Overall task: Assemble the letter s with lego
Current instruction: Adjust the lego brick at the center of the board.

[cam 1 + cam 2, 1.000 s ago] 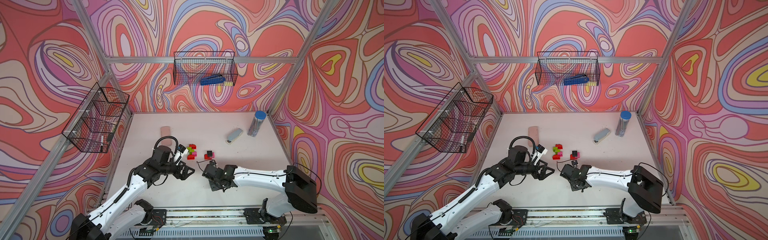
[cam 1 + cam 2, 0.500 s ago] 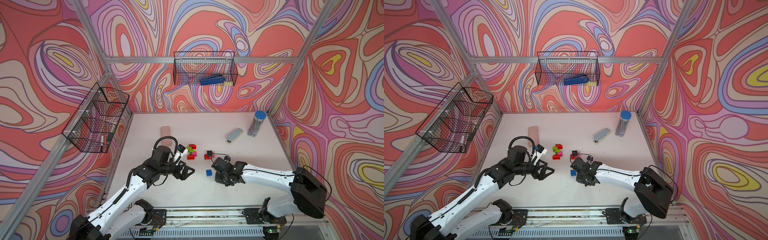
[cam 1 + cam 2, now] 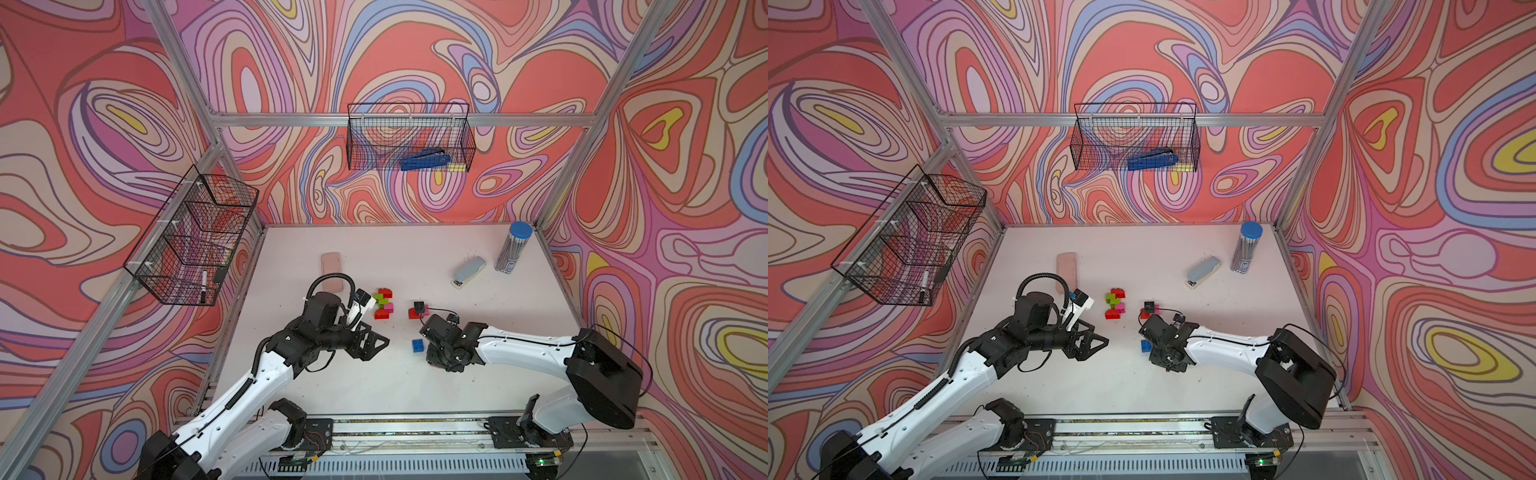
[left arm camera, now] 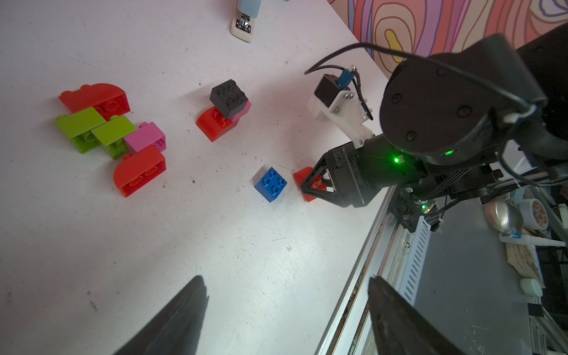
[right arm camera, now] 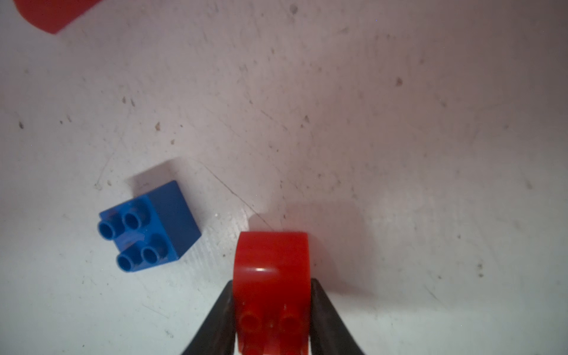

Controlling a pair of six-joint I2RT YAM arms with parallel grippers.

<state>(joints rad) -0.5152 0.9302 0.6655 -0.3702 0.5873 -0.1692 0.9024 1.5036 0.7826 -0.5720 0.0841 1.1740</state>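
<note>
Two sets of jaws matter here, and only one is loaded. The right jaws are closed on the flanks of a glossy red plastic brick with one rounded end (image 5: 272,276). Its long axis runs straight out along the fingers (image 5: 219,316), curved end foremost and studs back toward the wrist; whether it touches the bench (image 3: 374,386) I cannot tell. The left jaws stand wide apart and empty above the bench. The half-built letter, a flat cluster of red, lime green and pink studded bricks (image 3: 383,304), lies toward the back wall and to the left of the held brick, nearer the left arm (image 3: 266,374) than the right arm (image 3: 519,345). A small blue square studded brick (image 3: 418,345) sits just beside the right jaws on that same side. A black brick stacked on red and pink ones (image 3: 418,309) stands near them toward the back wall, so the carry probably needs a lift clear of both. The bench is white, flat and scuffed; the patterned walls stand well apart.
</note>
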